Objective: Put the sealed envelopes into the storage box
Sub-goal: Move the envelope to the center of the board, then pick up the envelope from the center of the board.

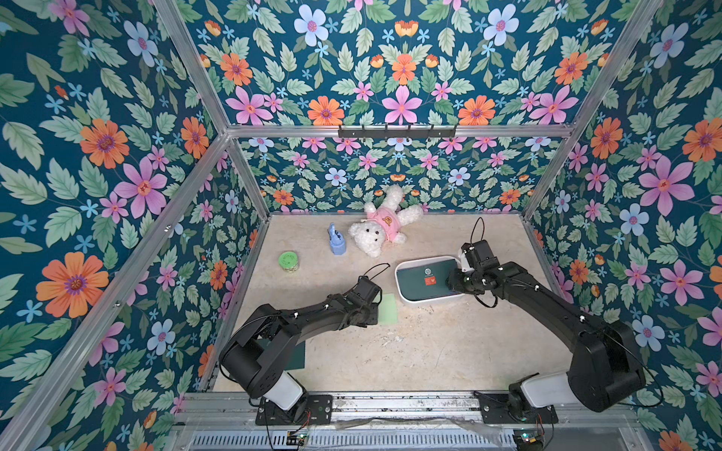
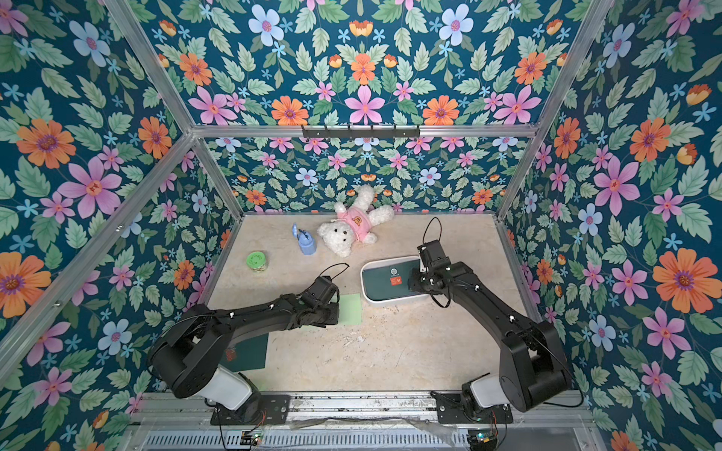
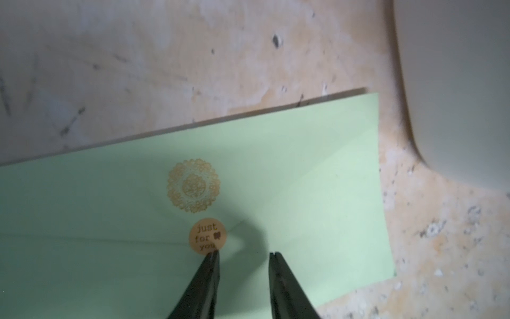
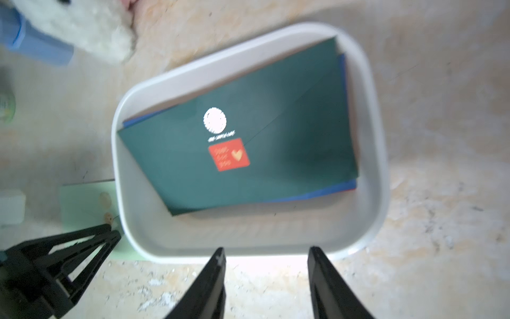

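R gripper (image 4: 265, 255) jaws apart, empty, over storage box (image 4: 372, 132) w/ dark green envelope (image 4: 248, 132). L gripper (image 3: 244, 255) jaws apart over light green envelope (image 3: 303, 179), left of box.

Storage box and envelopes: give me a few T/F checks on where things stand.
1. A dark green envelope lies on top inside the storage box. True.
2. The light green envelope is already in the box. False: it lies on the table beside it.
3. The right pincer grips an envelope. False: its jaws stand apart, empty.
4. The left pincer is over the light green envelope, jaws apart. True.
5. The box holds one envelope. False: a blue edge shows underneath.
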